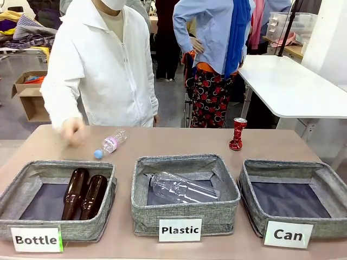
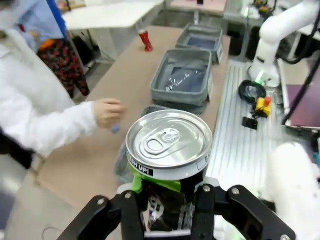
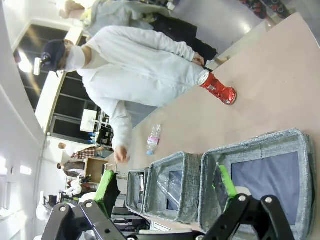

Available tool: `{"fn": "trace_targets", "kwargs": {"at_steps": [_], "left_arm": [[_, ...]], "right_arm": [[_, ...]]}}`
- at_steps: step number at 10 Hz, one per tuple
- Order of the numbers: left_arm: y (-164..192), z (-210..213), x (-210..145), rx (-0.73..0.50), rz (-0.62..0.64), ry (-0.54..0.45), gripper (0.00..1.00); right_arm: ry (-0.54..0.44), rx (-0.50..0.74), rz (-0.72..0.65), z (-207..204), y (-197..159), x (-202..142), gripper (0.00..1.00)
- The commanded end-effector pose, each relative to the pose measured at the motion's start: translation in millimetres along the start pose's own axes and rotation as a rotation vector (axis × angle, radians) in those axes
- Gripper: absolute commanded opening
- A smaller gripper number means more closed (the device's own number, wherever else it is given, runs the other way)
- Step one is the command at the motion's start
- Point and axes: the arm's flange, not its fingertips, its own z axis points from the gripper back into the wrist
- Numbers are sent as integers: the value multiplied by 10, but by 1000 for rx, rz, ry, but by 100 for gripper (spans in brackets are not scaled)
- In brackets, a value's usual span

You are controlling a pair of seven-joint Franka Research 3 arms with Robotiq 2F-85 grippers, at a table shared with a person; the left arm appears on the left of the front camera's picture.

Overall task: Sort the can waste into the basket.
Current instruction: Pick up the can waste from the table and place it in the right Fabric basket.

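A black can [image 2: 169, 145] sits upright, clamped between the left jaws.

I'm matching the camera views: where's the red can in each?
Front view: red can, right of centre, standing.
Left wrist view: red can, top, left of centre.
Right wrist view: red can, upper right, sideways in picture.
Shared landmark: the empty basket nearest it.

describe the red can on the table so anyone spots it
On the brown table, look past the grey basket labelled "Can". The red can stands upright there, alone. Unlike the clear bottle lying further left, it is crumpled metal.
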Motion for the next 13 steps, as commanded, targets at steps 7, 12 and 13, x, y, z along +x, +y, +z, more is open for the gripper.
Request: {"fn": "trace_targets", "kwargs": {"at_steps": [7,12,13], "left_arm": [[707,-4269,1815,-331,-248,-140,39],[-128,-6905,2682,-864,-404,-102,39],[-230,-7331,2857,-869,-459,-95,39]], "right_arm": [[97,-66,219,1057,487,-182,100],[80,-196,374,1830,244,-576,100],[141,-187,357,1754,442,-593,100]]}}
